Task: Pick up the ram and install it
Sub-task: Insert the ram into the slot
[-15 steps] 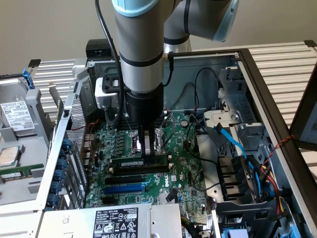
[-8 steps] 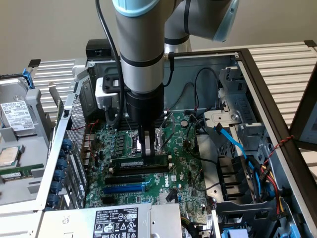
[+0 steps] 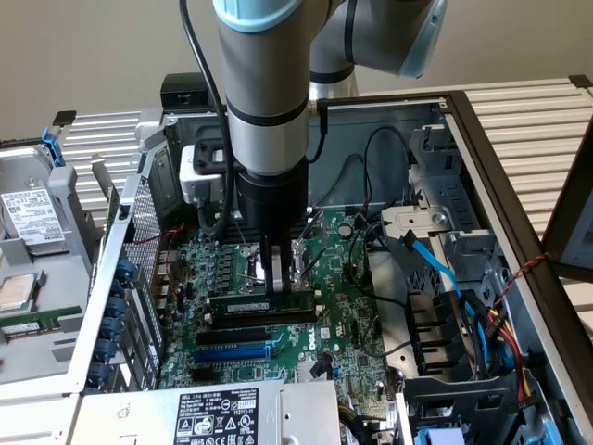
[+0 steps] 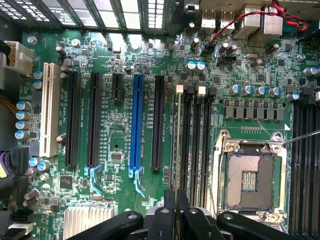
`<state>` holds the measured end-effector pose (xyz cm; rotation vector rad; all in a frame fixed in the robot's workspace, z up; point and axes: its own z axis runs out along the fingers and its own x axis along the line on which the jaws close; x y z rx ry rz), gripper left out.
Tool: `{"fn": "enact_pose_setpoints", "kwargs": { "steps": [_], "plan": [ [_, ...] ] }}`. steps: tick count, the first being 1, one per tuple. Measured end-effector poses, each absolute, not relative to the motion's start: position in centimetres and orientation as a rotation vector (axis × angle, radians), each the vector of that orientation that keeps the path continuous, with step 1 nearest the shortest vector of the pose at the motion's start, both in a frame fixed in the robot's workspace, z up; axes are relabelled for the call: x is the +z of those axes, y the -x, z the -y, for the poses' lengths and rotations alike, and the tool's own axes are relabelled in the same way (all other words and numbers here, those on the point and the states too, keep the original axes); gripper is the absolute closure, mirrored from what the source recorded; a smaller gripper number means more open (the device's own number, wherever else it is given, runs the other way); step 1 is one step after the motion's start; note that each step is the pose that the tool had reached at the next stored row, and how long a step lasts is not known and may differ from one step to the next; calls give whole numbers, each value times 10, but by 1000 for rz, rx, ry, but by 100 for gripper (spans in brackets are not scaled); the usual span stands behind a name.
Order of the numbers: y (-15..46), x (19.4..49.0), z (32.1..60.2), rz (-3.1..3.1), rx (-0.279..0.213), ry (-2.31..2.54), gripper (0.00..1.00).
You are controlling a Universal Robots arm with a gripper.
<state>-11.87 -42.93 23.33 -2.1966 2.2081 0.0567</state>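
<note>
The ram (image 3: 243, 305) is a long green stick with a white sticker. It stands on edge along the black memory slots (image 3: 296, 316), beside the CPU socket (image 3: 252, 262). My gripper (image 3: 275, 281) comes straight down from above and is shut on the ram's upper edge near its middle. In the wrist view the ram (image 4: 177, 145) appears edge-on as a thin line. It runs from my gripper (image 4: 176, 209) along the slot nearest the blue expansion slot (image 4: 136, 125). White end clips (image 4: 201, 90) mark the slot ends. I cannot tell whether the ram is seated.
The motherboard (image 3: 306, 357) lies inside an open case (image 3: 482, 139). Black and blue cables (image 3: 435, 264) and a drive bay crowd the exterior view's right. A removed drive cage (image 3: 32, 222) lies at the exterior view's left. An open CPU socket (image 4: 250, 180) lies beside the slots.
</note>
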Motion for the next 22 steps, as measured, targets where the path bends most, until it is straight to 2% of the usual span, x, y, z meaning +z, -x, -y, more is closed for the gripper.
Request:
{"fn": "enact_pose_setpoints", "kwargs": {
  "steps": [22],
  "plan": [
    [117,232,429,-2213,73,2201,87]
  ]
}}
